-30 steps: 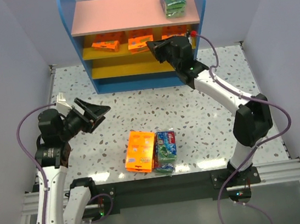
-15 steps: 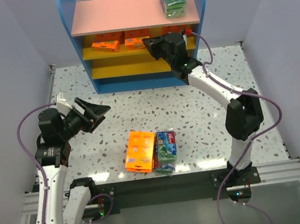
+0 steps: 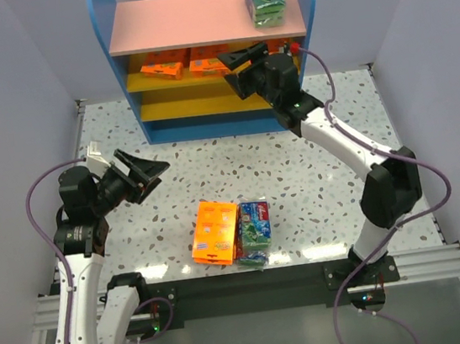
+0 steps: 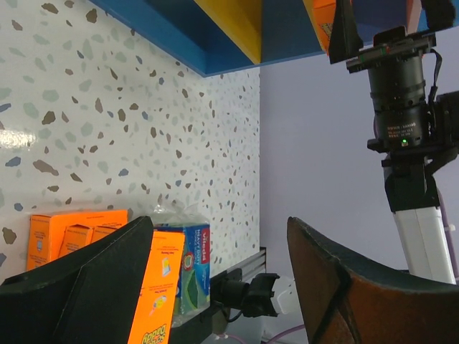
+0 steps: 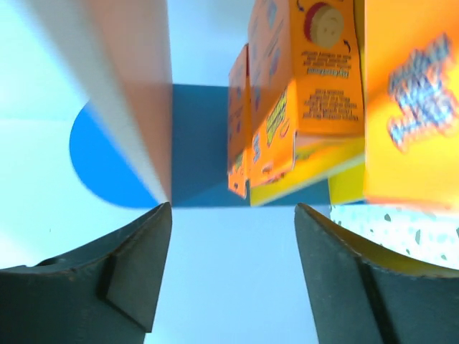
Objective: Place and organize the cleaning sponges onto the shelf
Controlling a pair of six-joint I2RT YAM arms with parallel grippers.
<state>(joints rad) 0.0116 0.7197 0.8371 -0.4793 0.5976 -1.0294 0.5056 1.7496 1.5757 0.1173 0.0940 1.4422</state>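
Top external: flat orange sponge packs [image 3: 163,65] on yellow shelf board [image 3: 201,81]; left hand [image 3: 156,174], right hand [image 3: 238,69] wide, empty.

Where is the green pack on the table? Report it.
In the top view, the green pack lies near the front edge of the table, right of and touching the orange packs.

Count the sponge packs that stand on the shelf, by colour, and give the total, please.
Orange packs: 3, on the middle board
Green-and-blue pack: 1 that shows, on the top board
Total: 4
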